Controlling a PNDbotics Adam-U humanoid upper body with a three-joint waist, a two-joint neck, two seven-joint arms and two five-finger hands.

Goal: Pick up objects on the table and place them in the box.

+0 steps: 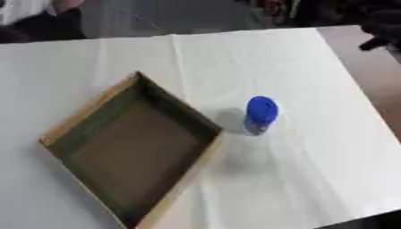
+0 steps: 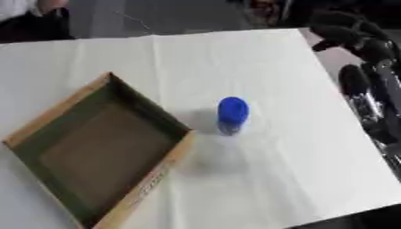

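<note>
A small upright container with a blue cap [image 1: 261, 111] stands on the white table, just right of the box's right corner. The box [image 1: 88, 108] is a shallow tray with a light wooden rim, green inner walls and a brown floor. It lies turned like a diamond at the left and holds nothing. My right hand [image 2: 374, 49] hangs over the table's far right edge, black fingers spread and relaxed, well apart from the blue-capped container and holding nothing. My left hand shows in neither view.
A white cloth [image 1: 258, 53] covers the table. Its right edge [image 1: 368, 98] runs slanting down, with brown table top beyond it. Bare cloth lies between the blue-capped container and my right hand.
</note>
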